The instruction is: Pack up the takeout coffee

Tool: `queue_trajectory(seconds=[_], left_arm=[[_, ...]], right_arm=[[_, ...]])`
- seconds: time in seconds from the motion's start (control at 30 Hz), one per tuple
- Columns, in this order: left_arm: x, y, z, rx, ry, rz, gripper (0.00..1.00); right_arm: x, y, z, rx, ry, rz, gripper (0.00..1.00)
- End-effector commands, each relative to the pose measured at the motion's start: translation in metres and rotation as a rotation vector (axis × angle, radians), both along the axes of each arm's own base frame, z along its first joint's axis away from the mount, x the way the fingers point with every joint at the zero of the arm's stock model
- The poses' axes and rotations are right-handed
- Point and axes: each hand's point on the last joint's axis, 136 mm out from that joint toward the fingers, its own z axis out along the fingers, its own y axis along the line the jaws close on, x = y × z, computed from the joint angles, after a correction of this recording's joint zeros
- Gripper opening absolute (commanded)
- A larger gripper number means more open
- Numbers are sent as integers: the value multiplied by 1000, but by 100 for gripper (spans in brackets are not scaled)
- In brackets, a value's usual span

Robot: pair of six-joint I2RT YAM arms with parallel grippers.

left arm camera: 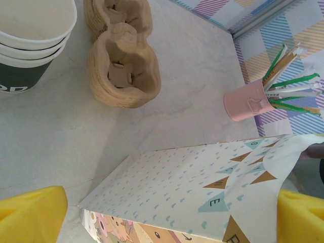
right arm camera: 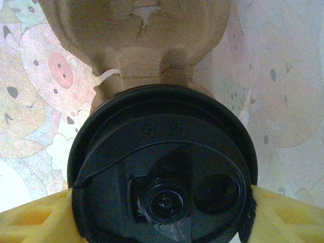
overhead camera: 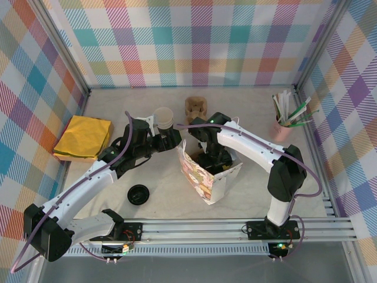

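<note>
Inside printed paper bag [overhead camera: 201,177], takeout coffee [right arm camera: 162,167] pinched by right gripper [right arm camera: 162,215], black lid and pulp carrier [right arm camera: 136,45] close in right wrist view, left gripper [left arm camera: 164,215] spread wide, holding nothing, over bag's outer wall.

The left arm [overhead camera: 88,183] and the right arm [overhead camera: 250,144] are built alike, with glossy white link shells between bulky matte black joint housings. A thin mauve cable [overhead camera: 128,131] runs loosely along each arm, looping clear of the joints. The black bases [overhead camera: 268,229] are bolted to a silver aluminium rail [overhead camera: 194,231], and a small green light [overhead camera: 280,246] glows below. The left end effector [left arm camera: 167,217] and the right end effector [right arm camera: 162,223] have chunky, bright yellow fingers [left arm camera: 30,215].
</note>
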Motion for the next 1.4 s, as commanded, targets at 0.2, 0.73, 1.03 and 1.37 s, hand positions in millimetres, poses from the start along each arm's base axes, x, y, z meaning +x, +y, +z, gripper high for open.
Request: queue_trajectory(seconds=[0.2,0.73,1.03,1.37], left_arm=[[-2,3,11,14,-26,4,95],[-2,4,12,14,-27,5,95],[-2,5,13,18,-29,9,95],[-2,5,13,19,-28,9,95]], right_arm=[[-17,-7,-19,-53,82,-14,68],[-18,-7,-21,-51,84,-16,68],[-19,-8,-19,-48,82,-22,68],[-19,-8,-20,-46,84,-23,68]])
